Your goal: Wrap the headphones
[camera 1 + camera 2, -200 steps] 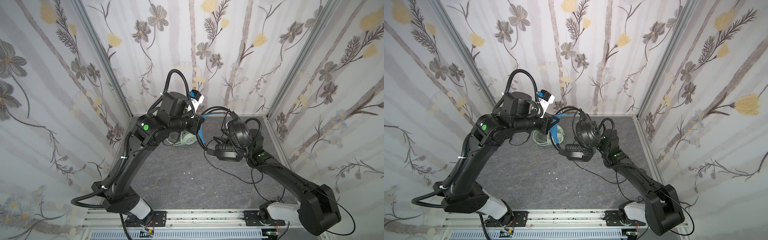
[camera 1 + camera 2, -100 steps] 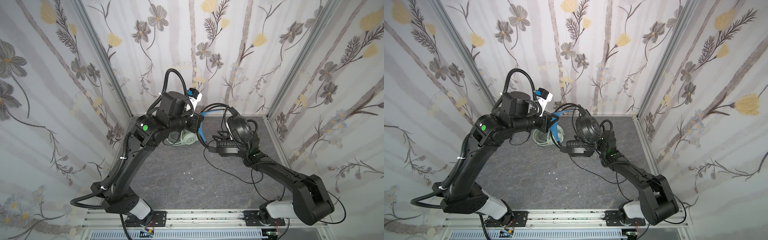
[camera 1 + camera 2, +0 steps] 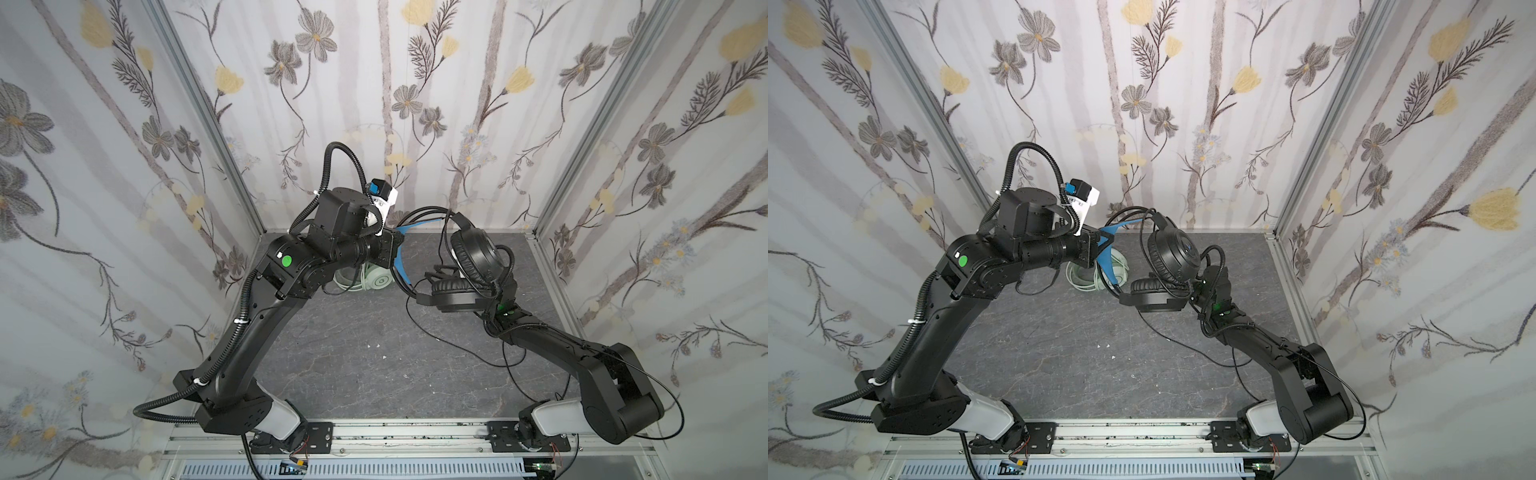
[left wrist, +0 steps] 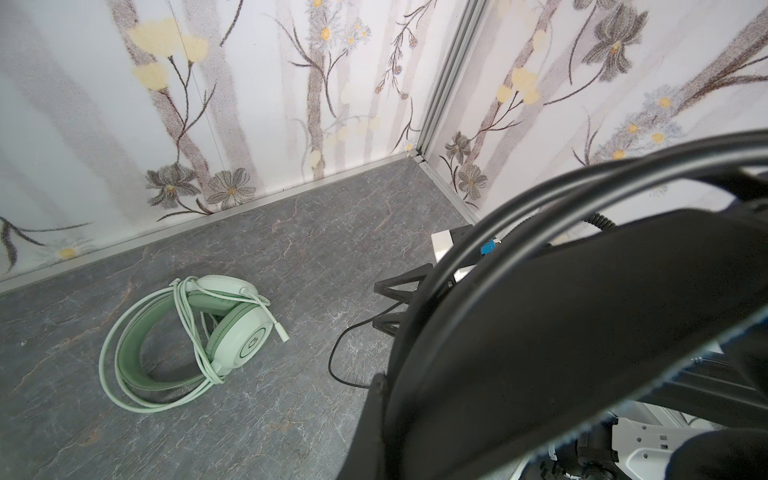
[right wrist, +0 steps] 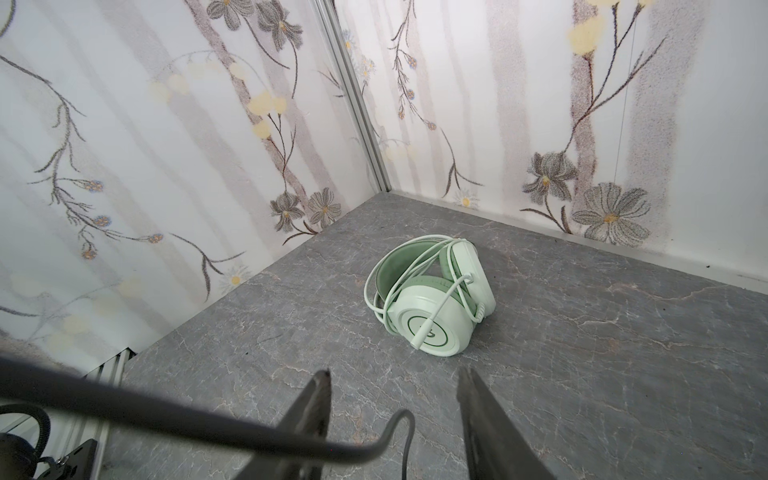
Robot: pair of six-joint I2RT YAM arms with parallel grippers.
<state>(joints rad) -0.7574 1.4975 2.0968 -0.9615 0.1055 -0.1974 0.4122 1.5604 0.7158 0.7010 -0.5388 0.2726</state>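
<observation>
The black headphones [image 3: 473,257] hang above the table, and my left gripper [image 3: 397,249] is shut on their blue-lined headband [image 3: 1111,249]. In the left wrist view that headband [image 4: 561,332] fills the lower right. One ear cup [image 3: 1156,295] lies flat, the other stands upright. My right gripper [image 5: 395,374] is open just behind the cups. The thin black cable [image 5: 374,453] crosses one finger and bends down between the jaws, which do not pinch it. The mint green headphones [image 3: 374,280] lie at the back, with their pale cable wound round them [image 5: 432,307].
The black cable [image 3: 457,345] trails in loops over the grey marbled tabletop [image 3: 353,365] toward the right arm's base. Floral walls enclose the back and both sides, with metal corner posts [image 3: 552,199]. A metal rail [image 3: 374,436] runs along the front.
My right arm has reached forward and lower, bringing its gripper in close behind the black ear cups. The left arm and the hanging headphones have shifted only slightly.
</observation>
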